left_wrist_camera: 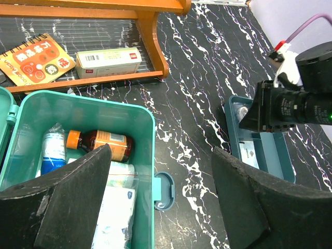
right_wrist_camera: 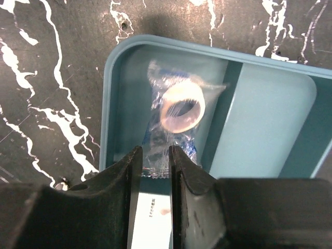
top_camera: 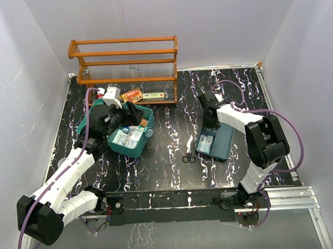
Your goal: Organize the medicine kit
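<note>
The medicine kit's teal box [top_camera: 145,115] stands open at the left, holding a brown bottle [left_wrist_camera: 101,144], a blue-and-white tube [left_wrist_camera: 52,153] and flat packets [left_wrist_camera: 116,207]. My left gripper [top_camera: 129,114] [left_wrist_camera: 161,155] hangs open above the box's right wall and latch [left_wrist_camera: 165,191], holding nothing. The darker insert tray [top_camera: 226,140] [right_wrist_camera: 111,104] lies to the right. My right gripper [top_camera: 210,123] [right_wrist_camera: 155,150] is low over its far end, jaws a narrow gap apart. The bottom edge of a plastic-wrapped tape roll [right_wrist_camera: 179,111] shows in that gap, and the roll lies in the tray's compartment.
Small scissors [top_camera: 188,154] lie on the table between box and tray. The orange wooden rack [top_camera: 125,46] stands at the back, with a notebook [left_wrist_camera: 36,57] and a white carton [left_wrist_camera: 109,61] on its bottom shelf. White walls close in three sides.
</note>
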You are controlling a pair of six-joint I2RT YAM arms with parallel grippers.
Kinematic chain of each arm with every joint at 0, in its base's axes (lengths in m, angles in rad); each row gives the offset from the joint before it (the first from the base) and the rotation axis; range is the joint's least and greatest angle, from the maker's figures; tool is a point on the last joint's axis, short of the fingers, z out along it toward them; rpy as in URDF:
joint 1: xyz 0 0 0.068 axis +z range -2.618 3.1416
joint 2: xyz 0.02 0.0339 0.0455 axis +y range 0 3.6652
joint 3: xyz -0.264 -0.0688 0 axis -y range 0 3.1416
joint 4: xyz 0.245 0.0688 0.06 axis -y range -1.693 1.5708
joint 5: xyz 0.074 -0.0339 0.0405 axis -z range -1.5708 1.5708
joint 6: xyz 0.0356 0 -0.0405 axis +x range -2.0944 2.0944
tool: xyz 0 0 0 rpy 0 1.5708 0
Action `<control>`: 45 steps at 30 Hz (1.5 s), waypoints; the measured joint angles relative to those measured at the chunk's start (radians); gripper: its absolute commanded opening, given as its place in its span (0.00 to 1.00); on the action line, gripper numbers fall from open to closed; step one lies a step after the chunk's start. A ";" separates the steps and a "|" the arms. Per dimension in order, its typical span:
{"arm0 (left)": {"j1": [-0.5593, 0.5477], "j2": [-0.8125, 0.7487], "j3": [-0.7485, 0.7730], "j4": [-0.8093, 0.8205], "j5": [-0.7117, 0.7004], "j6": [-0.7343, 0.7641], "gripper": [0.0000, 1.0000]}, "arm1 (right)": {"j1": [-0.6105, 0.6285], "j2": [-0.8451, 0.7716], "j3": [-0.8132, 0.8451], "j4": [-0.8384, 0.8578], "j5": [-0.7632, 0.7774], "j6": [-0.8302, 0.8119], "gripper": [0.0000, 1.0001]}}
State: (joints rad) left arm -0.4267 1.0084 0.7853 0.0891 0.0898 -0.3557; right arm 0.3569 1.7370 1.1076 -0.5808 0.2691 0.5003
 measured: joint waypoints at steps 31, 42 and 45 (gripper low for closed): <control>0.000 -0.044 -0.003 0.006 -0.038 0.004 0.77 | 0.361 -0.151 -0.010 -0.108 -0.035 0.137 0.40; 0.000 -0.116 -0.051 0.015 -0.092 0.007 0.77 | 0.473 -0.079 -0.053 -0.129 0.016 0.232 0.32; 0.000 -0.133 -0.072 0.014 -0.103 0.008 0.77 | 0.476 -0.079 -0.083 -0.132 0.037 0.266 0.32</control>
State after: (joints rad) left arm -0.4267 0.8757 0.7136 0.1028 -0.0132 -0.3481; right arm 0.8333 1.6577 1.0245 -0.7124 0.3058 0.7662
